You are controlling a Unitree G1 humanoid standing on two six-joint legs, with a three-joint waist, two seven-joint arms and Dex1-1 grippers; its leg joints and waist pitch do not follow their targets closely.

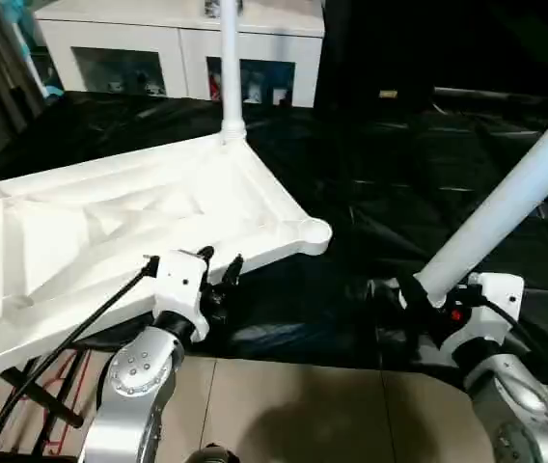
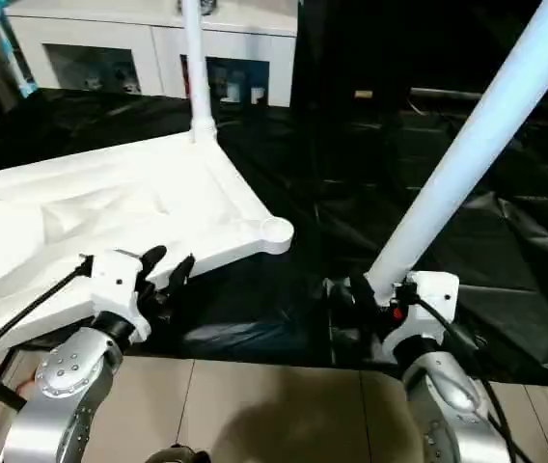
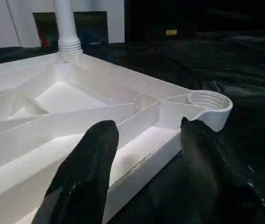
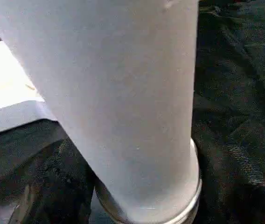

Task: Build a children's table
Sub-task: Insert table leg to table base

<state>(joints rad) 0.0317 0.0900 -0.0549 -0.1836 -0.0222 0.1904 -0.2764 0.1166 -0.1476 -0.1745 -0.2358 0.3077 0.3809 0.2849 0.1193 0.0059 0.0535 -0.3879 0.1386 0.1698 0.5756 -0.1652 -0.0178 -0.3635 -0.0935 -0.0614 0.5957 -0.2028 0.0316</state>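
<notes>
item: children's table, part-built. the table top (image 1: 129, 227) lies underside up across the left and centre of the frame on black sheeting (image 1: 428, 174), ribs and x-brace showing.
fitted: one leg (image 1: 229, 58) stands upright in the far corner socket, upper centre; another shows at the left edge.
open: the near corner socket (image 1: 311, 232), mid-frame, is empty and threaded inside.
left gripper (image 3: 146, 154): jaws apart, one finger (image 3: 88, 158) over the ribbed underside, the other outside the near rim; whether they press on the rim i cannot tell.
right gripper (image 2: 375, 289): clamped on the thick end of a loose leg (image 2: 467, 145), which slants up to the upper right corner.
step in hand, as i judge it: bringing the third leg to the empty socket.
next move calls for: swinging the leg's butt end left, standing it plumb over the socket, then seating it.
room: bare sheeting between leg and socket; white cabinet (image 1: 139, 48) stands well behind, along the top edge.
</notes>
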